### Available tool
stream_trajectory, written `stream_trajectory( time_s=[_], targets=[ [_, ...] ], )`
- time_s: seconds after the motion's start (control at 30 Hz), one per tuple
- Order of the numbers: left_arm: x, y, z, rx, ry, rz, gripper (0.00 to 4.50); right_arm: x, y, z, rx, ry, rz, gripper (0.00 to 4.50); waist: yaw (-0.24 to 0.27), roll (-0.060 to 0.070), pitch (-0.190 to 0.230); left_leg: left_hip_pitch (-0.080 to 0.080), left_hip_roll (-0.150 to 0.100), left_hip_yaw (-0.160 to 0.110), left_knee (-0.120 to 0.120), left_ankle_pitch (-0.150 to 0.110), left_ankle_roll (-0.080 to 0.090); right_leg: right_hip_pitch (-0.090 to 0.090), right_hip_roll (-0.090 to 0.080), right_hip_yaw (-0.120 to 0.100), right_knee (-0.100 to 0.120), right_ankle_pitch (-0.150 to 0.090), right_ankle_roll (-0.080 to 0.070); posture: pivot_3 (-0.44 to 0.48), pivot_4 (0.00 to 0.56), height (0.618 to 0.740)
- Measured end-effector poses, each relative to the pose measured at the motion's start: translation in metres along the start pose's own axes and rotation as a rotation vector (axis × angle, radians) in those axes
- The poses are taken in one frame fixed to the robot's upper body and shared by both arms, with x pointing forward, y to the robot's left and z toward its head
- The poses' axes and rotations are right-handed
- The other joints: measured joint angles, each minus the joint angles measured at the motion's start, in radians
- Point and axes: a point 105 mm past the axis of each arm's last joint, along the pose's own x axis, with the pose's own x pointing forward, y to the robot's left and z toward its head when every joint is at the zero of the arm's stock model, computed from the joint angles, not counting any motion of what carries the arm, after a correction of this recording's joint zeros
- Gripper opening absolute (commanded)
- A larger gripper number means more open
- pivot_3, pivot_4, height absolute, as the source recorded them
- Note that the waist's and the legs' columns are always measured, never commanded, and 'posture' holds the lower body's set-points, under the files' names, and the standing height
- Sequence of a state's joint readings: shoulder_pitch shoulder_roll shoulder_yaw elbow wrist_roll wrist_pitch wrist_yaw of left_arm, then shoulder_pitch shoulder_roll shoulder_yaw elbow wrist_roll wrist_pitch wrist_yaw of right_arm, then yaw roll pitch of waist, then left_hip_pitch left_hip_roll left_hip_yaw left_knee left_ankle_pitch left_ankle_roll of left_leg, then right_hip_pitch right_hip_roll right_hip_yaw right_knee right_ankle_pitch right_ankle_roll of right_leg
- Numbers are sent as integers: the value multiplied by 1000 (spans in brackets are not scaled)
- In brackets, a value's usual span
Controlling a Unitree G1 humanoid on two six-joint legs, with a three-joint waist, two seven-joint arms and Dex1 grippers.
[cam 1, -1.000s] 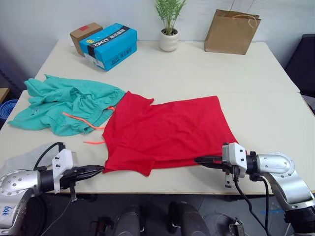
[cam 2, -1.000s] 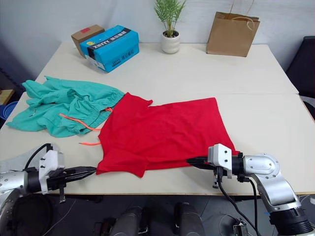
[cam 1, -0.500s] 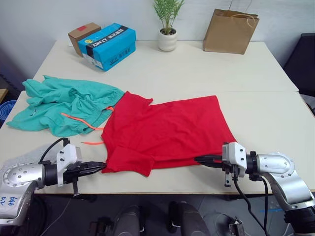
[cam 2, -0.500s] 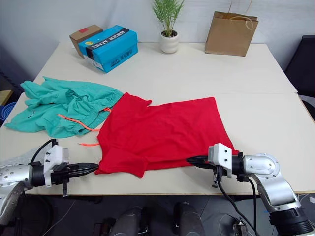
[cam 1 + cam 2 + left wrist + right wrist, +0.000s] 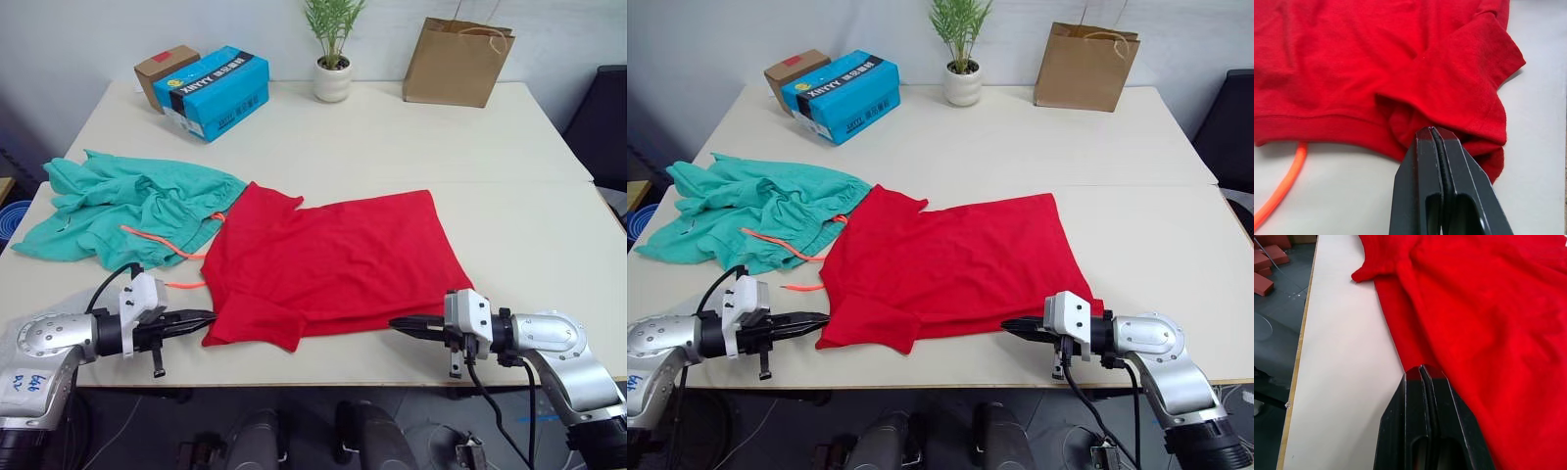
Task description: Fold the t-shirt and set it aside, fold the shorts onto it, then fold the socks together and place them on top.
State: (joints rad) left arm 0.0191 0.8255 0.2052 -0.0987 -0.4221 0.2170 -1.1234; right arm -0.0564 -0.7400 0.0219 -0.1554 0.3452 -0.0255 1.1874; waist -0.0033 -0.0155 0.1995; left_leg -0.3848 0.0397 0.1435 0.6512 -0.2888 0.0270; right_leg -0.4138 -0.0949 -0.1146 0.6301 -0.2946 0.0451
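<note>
**At the worktop's near edge, both grippers pressed shut against the red hem**

Along the near edge of the worktop [image 5: 549, 245], spread mostly flat: the t-shirt [image 5: 333, 259], red, reaching from near the middle toward the right, with its near-left corner doubled over into a thick fold. Low at that folded corner, coming in from the left: the left gripper [image 5: 201, 318], black fingers [image 5: 1422, 196] pressed together with no gap, tips touching the bunched red cloth; whether any fabric is actually pinched between them cannot be told. Low at the near hem farther right, coming in from the right: the right gripper [image 5: 400, 323], fingers [image 5: 1415, 431] likewise closed tight, tips right at the edge of the red fabric, hold on it again impossible to confirm.

Toward the left edge, beside the t-shirt and touching its left side: the shorts [image 5: 118, 211], teal, crumpled in a loose heap, with the orange drawstring [image 5: 162, 245] trailing out across them and onto the bare surface toward the near edge, its end lying just left of the shirt's folded corner.

Along the far edge, well apart from the clothes: a blue shoebox [image 5: 214, 90] with a small brown carton [image 5: 162, 70] behind it at the far-left corner, a potted plant [image 5: 333, 59] near the middle, and a brown paper bag [image 5: 460, 64] to the right of it.
</note>
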Motion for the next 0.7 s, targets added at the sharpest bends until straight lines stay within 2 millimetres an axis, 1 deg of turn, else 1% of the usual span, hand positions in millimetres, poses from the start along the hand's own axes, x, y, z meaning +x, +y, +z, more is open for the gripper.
stream_trajectory(
  time_s=[0.1, 0.27, 0.4, 0.57, 0.7],
  targets=[
    [6, -1, 2, 8, -9, -18, 26, 0, 1, 0, 2, 0, 0, 0, 1, 0, 0, 0, 0, 0, 0, 0, 0, 0, 0, 0, 0, 0, 0, 0, 150, 740],
    [15, -11, -5, 31, 21, -87, 26, 0, 2, -1, -2, -2, -1, 0, 1, 0, 0, 0, 0, 0, 0, 0, 0, 0, 0, 0, 0, 0, 0, 0, 150, 740],
    [20, -16, -4, 43, 20, -125, 26, -1, 4, -4, 9, 2, -5, 0, 1, 0, 0, 0, 0, 0, 0, 0, 0, 0, 0, 0, 0, 0, 0, 0, 150, 740],
    [31, -16, 4, 59, -21, -144, 26, -2, 4, -6, 7, 1, -13, 0, 1, 0, 0, 0, 0, 0, 0, 0, 0, 0, 0, 0, 0, 0, 0, 0, 150, 740],
    [43, -13, 15, 35, -98, -136, 26, -3, 5, -9, 15, 4, -19, 0, 2, 0, 0, 0, 0, 0, 2, 2, -2, 0, 0, 0, 1, 0, 0, 0, 150, 740]
  ],
)
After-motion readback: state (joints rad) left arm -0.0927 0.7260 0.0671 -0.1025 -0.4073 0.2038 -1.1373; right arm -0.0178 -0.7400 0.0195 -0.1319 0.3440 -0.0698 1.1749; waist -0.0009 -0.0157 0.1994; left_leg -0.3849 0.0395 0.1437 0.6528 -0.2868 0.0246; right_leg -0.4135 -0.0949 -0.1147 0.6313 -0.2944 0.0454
